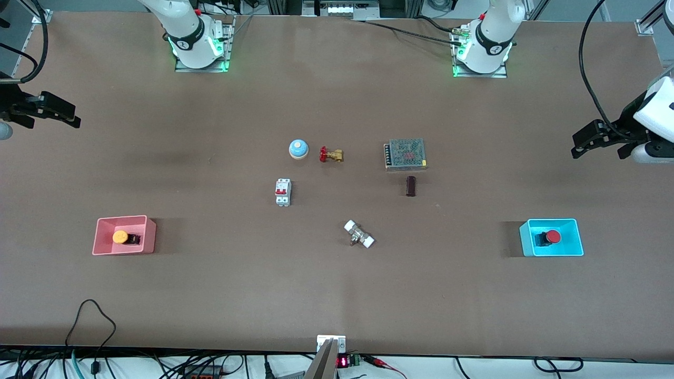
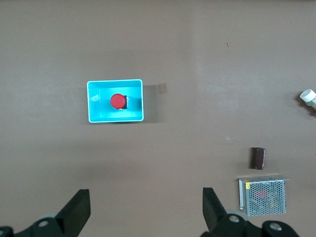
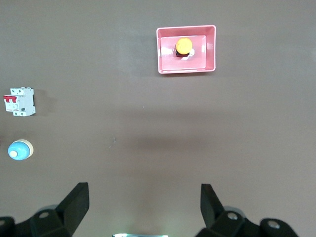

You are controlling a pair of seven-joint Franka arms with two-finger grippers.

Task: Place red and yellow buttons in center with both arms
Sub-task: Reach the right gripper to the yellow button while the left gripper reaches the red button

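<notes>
**Both buttons in their bins, neither arm on its way down yet**

Nearest the front camera among the table's things, the two bins sit at opposite ends. The yellow button (image 1: 120, 237) lies in the pink bin (image 1: 149, 235) toward the right arm's end, and the red button (image 1: 552, 237) lies in the cyan bin (image 1: 576, 237) toward the left arm's end. Neither has been lifted, so both halves of the job are still to do.

Between the bins, the center of the tabletop (image 1: 337, 284) has bare brown surface, with a white-capped fitting (image 1: 359, 234) just farther in. Farther still stand a white circuit breaker (image 1: 283, 191) and a small dark block (image 1: 410, 186), then the blue bell (image 1: 298, 149), the brass valve (image 1: 331, 155) and a mesh-covered power supply (image 1: 405, 153). None of these belongs to the task.

Farthest, up in the air, the right gripper (image 3: 143, 207) hangs over the table's edge at its own end, jaws spread wide and holding nothing; its wrist view looks down on the pink bin. The left gripper (image 2: 145, 210) hangs likewise over its end, jaws apart and empty, with the cyan bin below in its view.

By my reading the task is at its very start: each arm has yet to descend, grasp and carry.
</notes>
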